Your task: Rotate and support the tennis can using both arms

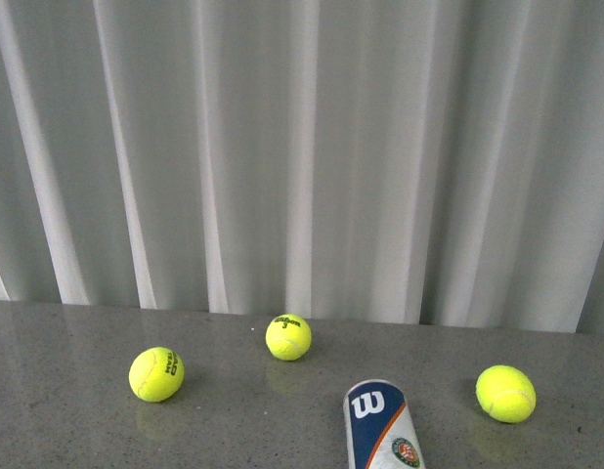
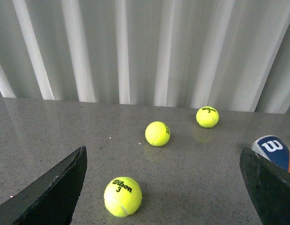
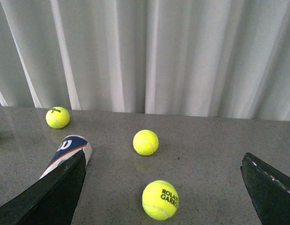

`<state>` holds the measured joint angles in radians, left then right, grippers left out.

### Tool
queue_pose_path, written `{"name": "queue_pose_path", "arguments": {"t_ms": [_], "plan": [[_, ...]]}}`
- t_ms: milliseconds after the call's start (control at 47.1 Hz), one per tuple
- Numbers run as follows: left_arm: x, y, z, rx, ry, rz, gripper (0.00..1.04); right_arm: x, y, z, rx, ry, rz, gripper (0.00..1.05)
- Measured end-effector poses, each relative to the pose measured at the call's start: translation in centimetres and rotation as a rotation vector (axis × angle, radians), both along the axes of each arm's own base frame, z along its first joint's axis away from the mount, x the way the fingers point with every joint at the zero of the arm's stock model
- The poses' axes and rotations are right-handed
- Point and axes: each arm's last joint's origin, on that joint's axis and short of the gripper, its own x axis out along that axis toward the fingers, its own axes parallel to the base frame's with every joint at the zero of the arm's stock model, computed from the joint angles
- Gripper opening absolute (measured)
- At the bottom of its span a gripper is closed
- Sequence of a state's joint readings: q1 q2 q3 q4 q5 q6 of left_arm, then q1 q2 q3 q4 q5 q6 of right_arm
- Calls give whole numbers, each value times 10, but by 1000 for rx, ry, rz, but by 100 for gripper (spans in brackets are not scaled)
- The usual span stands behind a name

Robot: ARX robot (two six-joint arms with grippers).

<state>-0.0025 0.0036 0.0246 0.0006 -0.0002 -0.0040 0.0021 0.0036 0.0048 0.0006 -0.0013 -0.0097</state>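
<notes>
Currently the tennis can [image 1: 382, 430] lies on its side on the grey surface [image 1: 67, 410], low in the front view. Its long axis runs roughly away from the robot, with the far end toward the curtain [image 1: 302, 147]. The left claw [image 2: 162, 157] and right claw [image 3: 164, 157] gape wide and empty. They would best close in from opposite sides, one turning the can and one steadying it clear of the nearby tennis ball [image 1: 505, 393].

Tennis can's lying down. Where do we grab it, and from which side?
Probably the curved wall of the tennis can, pinched across its width from above. It lies on its side, long axis running roughly away from the robot, so the round ends offer little to grip. Its near end is out of view.
</notes>
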Motion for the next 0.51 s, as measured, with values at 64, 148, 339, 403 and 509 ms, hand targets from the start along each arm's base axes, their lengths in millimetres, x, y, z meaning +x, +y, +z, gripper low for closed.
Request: {"name": "queue_pose_path", "arguments": {"t_ms": [64, 148, 339, 403, 509], "plan": [[0, 0, 0, 0, 0, 0, 98, 0, 0, 0, 0, 0, 0, 98], [0, 0, 0, 0, 0, 0, 98, 1, 1, 0, 30, 139, 72, 98], [0, 0, 0, 0, 0, 0, 98, 26, 7, 17, 112, 403, 136, 98], [0, 0, 0, 0, 0, 0, 98, 42, 12, 24, 136, 474, 159, 98], [0, 0, 0, 0, 0, 0, 98, 73, 23, 28, 170, 574, 184, 98]]}}
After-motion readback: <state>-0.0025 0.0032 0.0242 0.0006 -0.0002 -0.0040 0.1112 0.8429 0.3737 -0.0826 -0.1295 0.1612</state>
